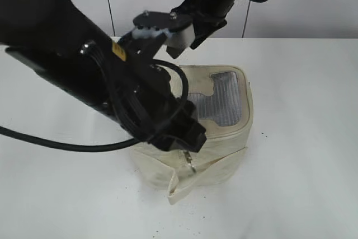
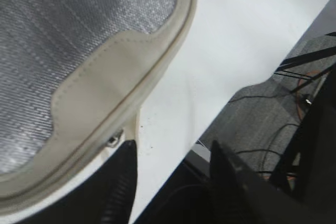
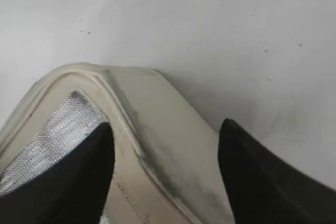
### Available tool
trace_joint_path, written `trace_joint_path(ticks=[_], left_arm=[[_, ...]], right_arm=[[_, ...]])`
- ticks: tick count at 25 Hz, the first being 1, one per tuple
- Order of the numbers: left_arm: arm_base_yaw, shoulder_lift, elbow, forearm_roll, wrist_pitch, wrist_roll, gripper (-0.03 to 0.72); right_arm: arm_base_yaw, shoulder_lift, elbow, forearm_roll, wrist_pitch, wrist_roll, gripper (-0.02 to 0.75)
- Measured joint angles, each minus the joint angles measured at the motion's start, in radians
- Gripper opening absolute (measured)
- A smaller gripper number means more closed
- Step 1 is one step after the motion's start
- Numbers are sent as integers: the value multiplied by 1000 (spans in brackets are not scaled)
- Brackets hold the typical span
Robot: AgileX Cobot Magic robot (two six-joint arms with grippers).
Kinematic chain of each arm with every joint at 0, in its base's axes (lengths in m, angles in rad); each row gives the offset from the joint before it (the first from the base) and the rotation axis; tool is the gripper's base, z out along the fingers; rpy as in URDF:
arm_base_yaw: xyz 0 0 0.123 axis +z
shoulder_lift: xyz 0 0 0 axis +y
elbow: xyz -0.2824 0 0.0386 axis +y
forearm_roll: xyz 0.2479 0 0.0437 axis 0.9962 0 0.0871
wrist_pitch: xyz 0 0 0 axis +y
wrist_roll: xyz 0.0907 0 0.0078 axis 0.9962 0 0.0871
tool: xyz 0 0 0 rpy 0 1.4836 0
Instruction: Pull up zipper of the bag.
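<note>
**Reaching over a cream bag with two black arms**

A small boxy cream bag is seen standing on a white table, with its grey mesh top panel facing upward. The left gripper is placed low at the bag's front top edge, where a small silver pull of the zipper hangs just below it. From the left wrist view, the two dark fingers are shown spread apart, with the zipper's metal piece just beside the tip of one finger and nothing clasped between them. A loose cream strap is draped down the front of the bag onto the table. The right gripper is held over the bag's rear corner; its fingers are parted, one over the mesh and one past the bag's side, and nothing is gripped.
</note>
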Motion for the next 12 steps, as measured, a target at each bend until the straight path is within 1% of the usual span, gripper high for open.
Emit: trace_joint_path(ticks=[3,6,8,12], left_arm=[[1,-33,0,68,-71,0,365],[12,-47,-4,100,-149,0,368],[38,-43,-23,104,-159,0,372],[131,-3,-89,109,-163,0,375]], right_arm=[[-5,-28,-8,-73,0,42,472],[-22,-53,-9,-122,-1,77,473],[-48,-70,-9,-144,-1,101,473],[-123,-106,-9,-154,-1,137,473]])
